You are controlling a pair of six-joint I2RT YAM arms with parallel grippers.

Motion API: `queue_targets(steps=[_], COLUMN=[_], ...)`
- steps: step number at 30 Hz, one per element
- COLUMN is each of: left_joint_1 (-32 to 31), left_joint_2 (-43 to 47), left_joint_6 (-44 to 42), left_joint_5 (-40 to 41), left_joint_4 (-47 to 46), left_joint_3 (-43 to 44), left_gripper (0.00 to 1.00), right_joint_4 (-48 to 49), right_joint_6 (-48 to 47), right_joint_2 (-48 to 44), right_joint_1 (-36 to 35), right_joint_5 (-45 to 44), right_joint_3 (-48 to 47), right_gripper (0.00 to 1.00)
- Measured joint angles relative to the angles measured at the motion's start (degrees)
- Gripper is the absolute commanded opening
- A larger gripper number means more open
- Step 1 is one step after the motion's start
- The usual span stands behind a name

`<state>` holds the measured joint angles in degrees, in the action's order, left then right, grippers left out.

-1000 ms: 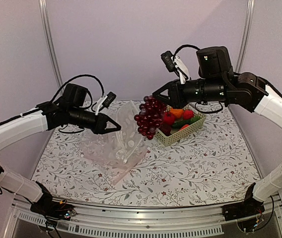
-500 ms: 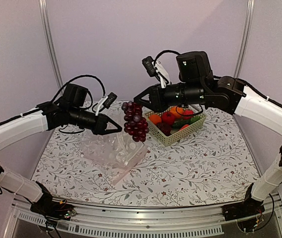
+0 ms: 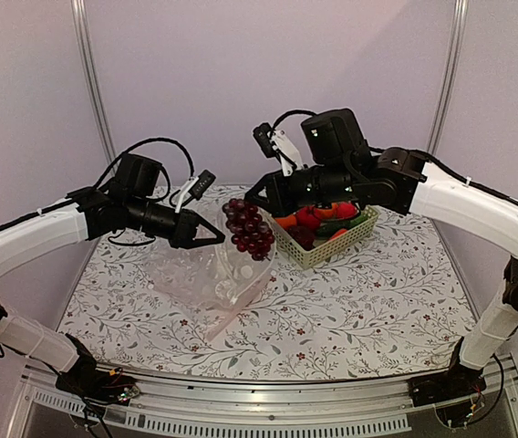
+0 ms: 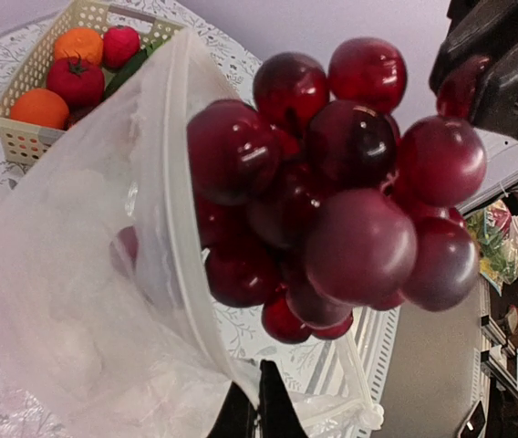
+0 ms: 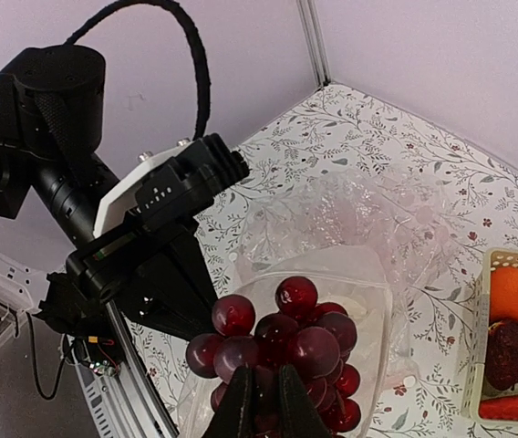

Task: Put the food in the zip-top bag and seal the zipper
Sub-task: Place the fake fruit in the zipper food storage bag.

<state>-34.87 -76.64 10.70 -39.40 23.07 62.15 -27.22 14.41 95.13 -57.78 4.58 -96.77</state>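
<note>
Lowering grapes (image 3: 248, 228) next | right jaws clamped on the bunch, hanging just above the zip-top bag (image 3: 197, 274) mouth | left jaws pinched on the bag rim, holding it open | I centre, descend straight, release low, clear of the rim | red fruit (image 3: 309, 217) in basket (image 3: 332, 248)

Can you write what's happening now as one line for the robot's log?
left hand: shut on open zip-top bag rim | right hand: shut on grapes, over bag mouth | red fruit: in basket
</note>
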Motion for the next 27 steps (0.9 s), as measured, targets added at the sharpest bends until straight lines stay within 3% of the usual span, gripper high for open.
queue_targets(steps=[20, 27], left_joint_1=[0.0, 0.0], left_joint_2=[0.3, 0.3], left_joint_6=[1.0, 1.3], left_joint_5=[-0.9, -1.1], left_joint_4=[-1.4, -1.5], left_joint_3=[-0.4, -0.4], left_gripper=[0.00, 0.00], right_joint_4=[-1.9, -1.9], right_joint_6=[6.5, 8.9], right_joint_2=[8.2, 14.7], right_joint_1=[-1.4, -1.4], right_joint_5=[0.1, -5.4], right_joint_3=[1.0, -0.8], right_gripper=[0.07, 0.07])
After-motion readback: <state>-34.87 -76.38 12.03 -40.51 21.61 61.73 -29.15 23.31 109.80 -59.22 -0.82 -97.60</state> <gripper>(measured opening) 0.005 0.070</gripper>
